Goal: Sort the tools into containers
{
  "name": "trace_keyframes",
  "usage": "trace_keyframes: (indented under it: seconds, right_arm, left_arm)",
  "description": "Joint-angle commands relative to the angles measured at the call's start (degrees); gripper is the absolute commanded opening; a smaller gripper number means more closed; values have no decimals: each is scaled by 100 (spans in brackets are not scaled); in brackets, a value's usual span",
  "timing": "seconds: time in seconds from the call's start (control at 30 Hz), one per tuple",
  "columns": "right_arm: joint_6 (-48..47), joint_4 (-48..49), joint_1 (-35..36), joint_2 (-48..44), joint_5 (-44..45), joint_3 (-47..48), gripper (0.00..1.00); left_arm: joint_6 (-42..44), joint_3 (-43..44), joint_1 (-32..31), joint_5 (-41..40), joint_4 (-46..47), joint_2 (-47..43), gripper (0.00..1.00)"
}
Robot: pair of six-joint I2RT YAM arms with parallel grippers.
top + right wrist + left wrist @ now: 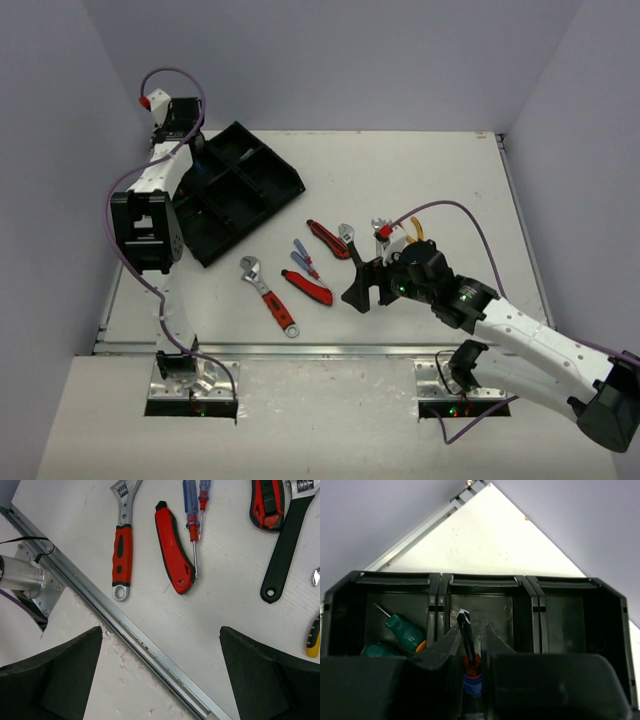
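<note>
White table [420,190], tools [307,287] at 4 o'clock from the tray [262,150]; left pincer [471,642] pinching a screwdriver [465,627] over the middle bin [497,605], my right pincer [160,645] spread.

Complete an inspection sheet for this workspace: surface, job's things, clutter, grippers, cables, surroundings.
Surface: white table.
Job's things: black tray far left, green screwdrivers in one compartment; red-handled wrench, red knife, small screwdrivers, pliers loose on the table.
Clutter: nothing seen.
Grippers: left gripper shut on a blue-handled screwdriver over the tray; right gripper empty, fingers open, above the table.
Cables: purple cables loop along both arms.
Surroundings: plain grey walls.
</note>
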Motion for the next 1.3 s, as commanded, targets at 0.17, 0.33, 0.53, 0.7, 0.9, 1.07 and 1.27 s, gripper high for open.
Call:
trace_keyframes:
  seconds: [0.17, 0.33, 0.53, 0.7, 0.9, 1.07, 1.27]
  right_arm:
    - [-14, 631, -8, 302, -276, -168, 99]
    - [75, 726, -8, 1049, -41, 159, 99]
    - [-212, 612, 1, 2695, 43, 1359, 98]
    - [-674, 76, 2, 4205, 526, 2822, 77]
    - [-1151, -517, 15, 5668, 792, 4118, 40]
    - [-1261, -841, 116, 6165, 713, 4436, 28]
    - [-1313, -931, 307, 6414, 828, 4403, 26]
  left_arm:
    - [-204, 158, -51, 383, 51, 352, 45]
    - [-611, -110, -57, 645, -128, -137, 73]
    - [-1073, -844, -131, 1309, -380, -1738, 100]
    - [-1287, -2824, -429, 2526, 276, -3844, 100]
    - [-1170, -5241, -1497, 3012, 868, -6068, 100]
    - [-753, -6005, -1534, 3273, 339, -7007, 100]
    - [-272, -6064, -1534, 3234, -352, -7563, 100]
